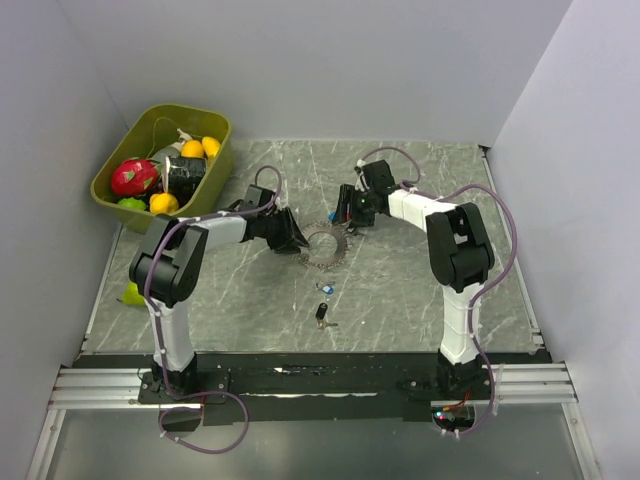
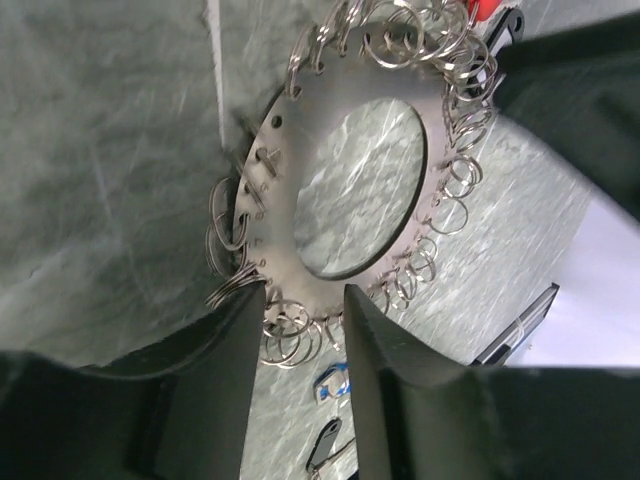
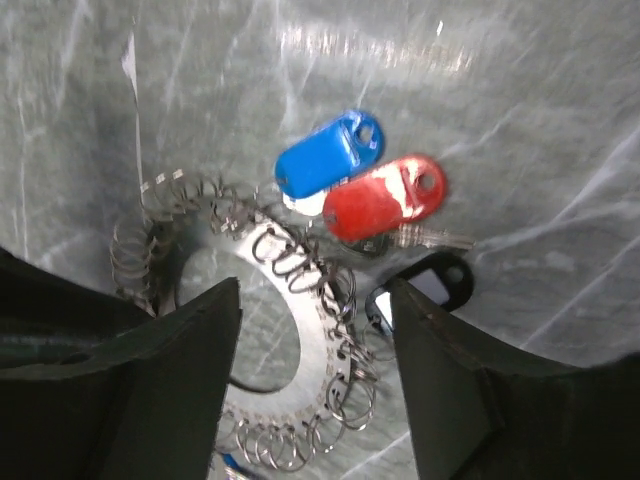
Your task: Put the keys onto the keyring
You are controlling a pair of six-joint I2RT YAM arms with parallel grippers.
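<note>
The keyring (image 1: 325, 248) is a flat silvery disc with a big hole and many small split rings hung round its rim. It lies mid-table. In the left wrist view (image 2: 300, 200) my left gripper (image 2: 303, 298) is open, its fingertips straddling the rings at the disc's near rim. My right gripper (image 3: 310, 300) is wide open just above the disc's (image 3: 330, 340) other side. Beside it lie a blue-tagged key (image 3: 328, 155), a red-tagged key (image 3: 385, 198) and a black tag (image 3: 430, 283). A small blue key (image 1: 328, 287) and a dark key (image 1: 321, 313) lie nearer the bases.
A green bin (image 1: 215, 130) with fruit and a dark cup stands at the back left. A green object (image 1: 132, 293) lies beside the left arm's elbow. White walls close in the grey marbled table (image 1: 420, 290) on both sides and behind.
</note>
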